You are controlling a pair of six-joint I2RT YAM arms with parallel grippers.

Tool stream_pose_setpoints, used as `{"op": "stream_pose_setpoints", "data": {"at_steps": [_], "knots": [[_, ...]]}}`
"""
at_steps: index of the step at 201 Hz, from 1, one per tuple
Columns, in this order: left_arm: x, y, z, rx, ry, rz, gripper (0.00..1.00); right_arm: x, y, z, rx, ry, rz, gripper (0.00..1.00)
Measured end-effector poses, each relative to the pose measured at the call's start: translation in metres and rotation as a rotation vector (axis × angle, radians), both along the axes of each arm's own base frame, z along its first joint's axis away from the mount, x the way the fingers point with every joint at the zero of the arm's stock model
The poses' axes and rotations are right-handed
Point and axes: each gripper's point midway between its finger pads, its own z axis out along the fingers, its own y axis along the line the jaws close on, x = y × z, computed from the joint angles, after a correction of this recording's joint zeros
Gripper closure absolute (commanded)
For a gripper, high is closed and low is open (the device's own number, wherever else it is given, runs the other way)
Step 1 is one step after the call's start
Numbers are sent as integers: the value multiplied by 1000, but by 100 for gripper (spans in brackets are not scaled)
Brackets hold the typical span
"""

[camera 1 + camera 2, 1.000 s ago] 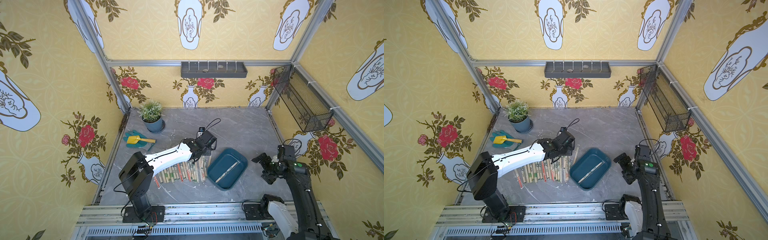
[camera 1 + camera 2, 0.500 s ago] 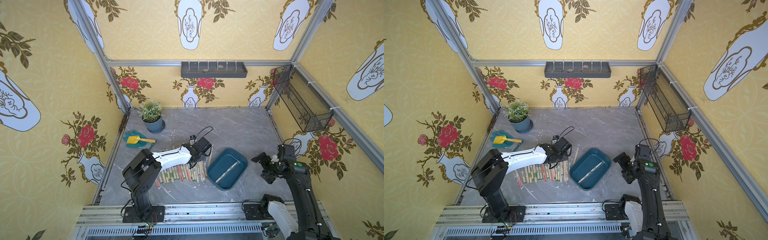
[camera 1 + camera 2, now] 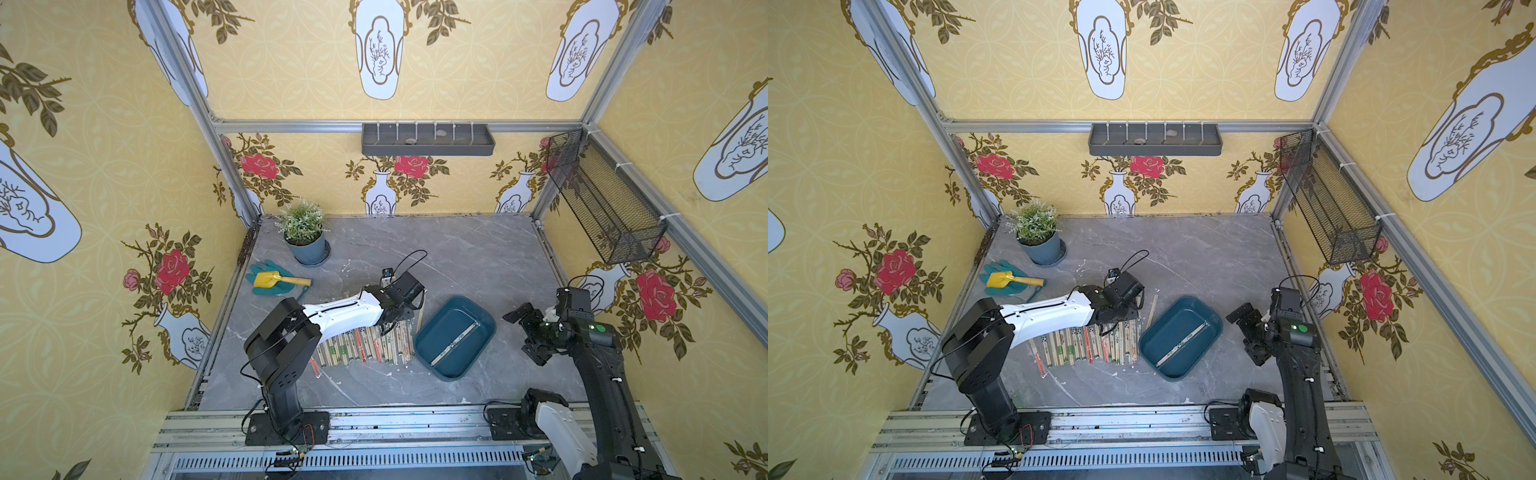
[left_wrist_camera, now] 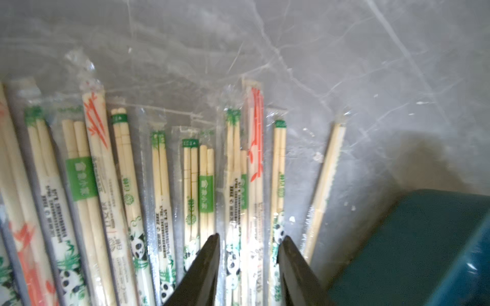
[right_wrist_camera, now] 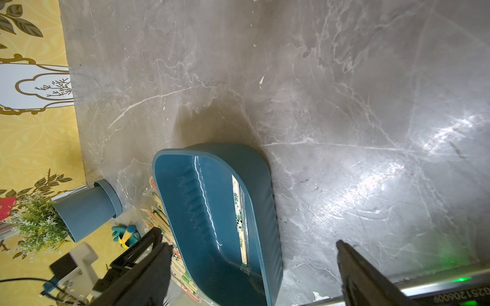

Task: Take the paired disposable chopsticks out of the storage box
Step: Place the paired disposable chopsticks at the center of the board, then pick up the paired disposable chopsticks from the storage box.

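Observation:
The dark teal storage box [image 3: 436,332] [image 3: 1167,328] lies right of centre on the grey table. One sleeved pair of chopsticks [image 3: 455,343] [image 5: 237,212] lies lengthwise in the middle of its floor. Several more paired disposable chopsticks [image 3: 365,345] [image 4: 159,185] lie in a row on the table to the left of the box. One lone pair [image 3: 420,311] [image 4: 324,180] rests between the row and the box. My left gripper [image 3: 395,323] [image 4: 250,237] hovers open just over the row's right end, holding nothing. My right gripper [image 3: 527,332] [image 5: 253,243] stands wide open, raised to the right of the box.
A potted plant [image 3: 303,237] stands at the back left, with teal gloves and a yellow trowel [image 3: 274,280] in front of it. A grey shelf [image 3: 428,139] hangs on the back wall and a black mesh basket [image 3: 602,199] on the right wall.
My left gripper has come down and toward the front over the right end of the row, and its jaws have opened from shut. The right arm has not moved.

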Motion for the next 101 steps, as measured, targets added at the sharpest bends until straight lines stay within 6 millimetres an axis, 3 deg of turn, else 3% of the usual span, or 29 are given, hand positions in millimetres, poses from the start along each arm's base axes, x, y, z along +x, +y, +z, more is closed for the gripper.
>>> {"op": "stream_pose_setpoints", "data": {"at_steps": [33, 59, 79, 101], "knots": [[6, -30, 47, -29, -100, -122, 51, 1, 0, 2, -1, -9, 4, 2], [-4, -78, 77, -37, -182, -322, 51, 4, -1, 9, -14, -37, 21, 3], [-23, -113, 80, -36, -194, -491, 51, 5, -1, 12, -23, -51, 25, 3], [-49, -147, 69, -38, -174, -659, 51, 2, -2, 12, -29, -50, 25, 3]]}}
